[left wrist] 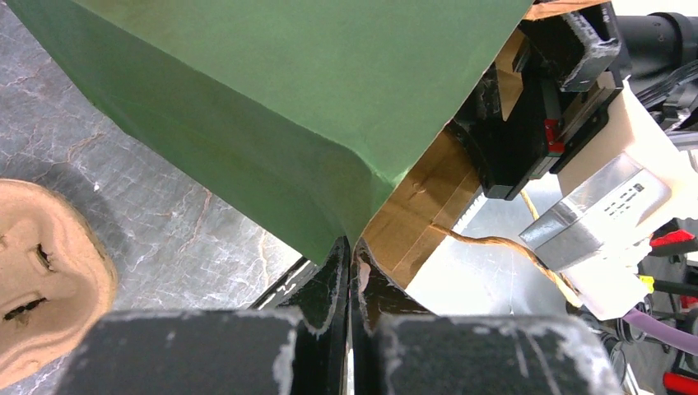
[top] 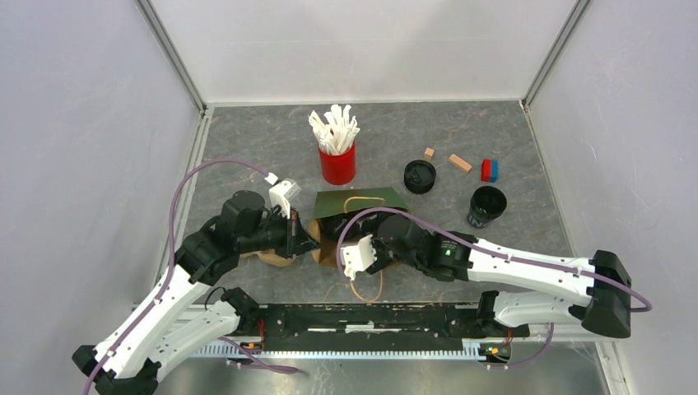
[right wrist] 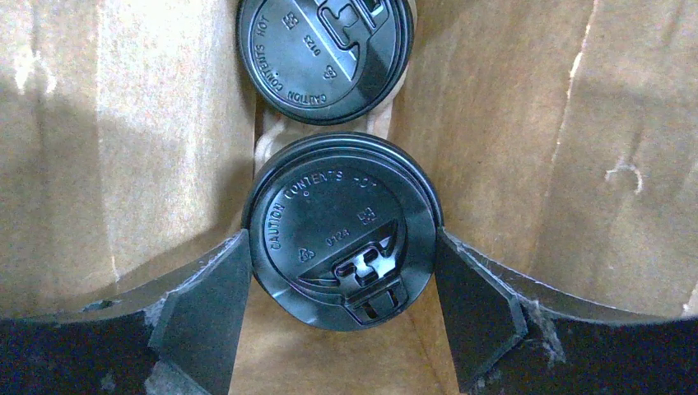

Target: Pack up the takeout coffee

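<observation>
My left hand is clenched on the rim of the green paper bag. The bag appears to lie on its side on the tabletop with its mouth toward the near edge, and that pinch holds the mouth open. My right hand reaches in through the mouth, and the lidded coffee cup sits dead ahead of it, between the fingertips. Its lid faces back at the wrist, so its long axis runs along the line of my reach, near to far into the bag. The fingers are spread wide and their tips lie right at the lid's rim on either side; I cannot tell whether they press on it or stand free of it. A second lidded cup lies right beside it. I judge this cup as good as packed, so the coming move is a straight pull back toward the near edge along that axis, without dragging the cup out. An open black cup and a loose lid sit on the tabletop to the far right of the bag, nearer my right arm.
</observation>
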`<state>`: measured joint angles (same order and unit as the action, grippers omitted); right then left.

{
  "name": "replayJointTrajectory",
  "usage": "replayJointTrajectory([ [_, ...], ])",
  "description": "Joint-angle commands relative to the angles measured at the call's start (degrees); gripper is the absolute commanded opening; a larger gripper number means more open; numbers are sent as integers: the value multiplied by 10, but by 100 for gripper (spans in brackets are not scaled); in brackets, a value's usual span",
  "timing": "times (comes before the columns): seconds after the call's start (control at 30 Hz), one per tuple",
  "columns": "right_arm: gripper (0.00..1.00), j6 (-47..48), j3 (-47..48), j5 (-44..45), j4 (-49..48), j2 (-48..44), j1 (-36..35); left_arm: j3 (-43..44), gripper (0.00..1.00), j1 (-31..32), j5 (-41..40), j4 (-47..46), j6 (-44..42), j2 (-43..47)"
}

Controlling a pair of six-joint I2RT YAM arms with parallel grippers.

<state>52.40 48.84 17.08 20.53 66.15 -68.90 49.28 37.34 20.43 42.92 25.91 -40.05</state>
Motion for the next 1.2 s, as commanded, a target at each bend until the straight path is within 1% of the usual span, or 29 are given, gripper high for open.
replayJointTrajectory([
  [0.0, 81, 16, 2, 13, -2, 7, -2, -3, 2, 0, 25, -33, 25, 9],
  [0.27, 81, 26, 1, -23, 5, 11, 6, -14, 2, 0, 34, -44, 34, 18],
  [0.47, 81, 27, -6, -21, 13, 11, 7, -11, 2, 0, 45, -44, 34, 17],
  [0.7, 80, 1, 0, -17, 42, -1, 7, -19, 2, 0, 53, -44, 43, 26],
  [0.9, 81, 21, -16, 8, 43, -19, 7, -20, 2, 0, 57, -48, 44, 26],
  [1.17, 81, 14, -34, 8, 20, -14, 8, -34, 2, 0, 67, -59, 59, 47],
])
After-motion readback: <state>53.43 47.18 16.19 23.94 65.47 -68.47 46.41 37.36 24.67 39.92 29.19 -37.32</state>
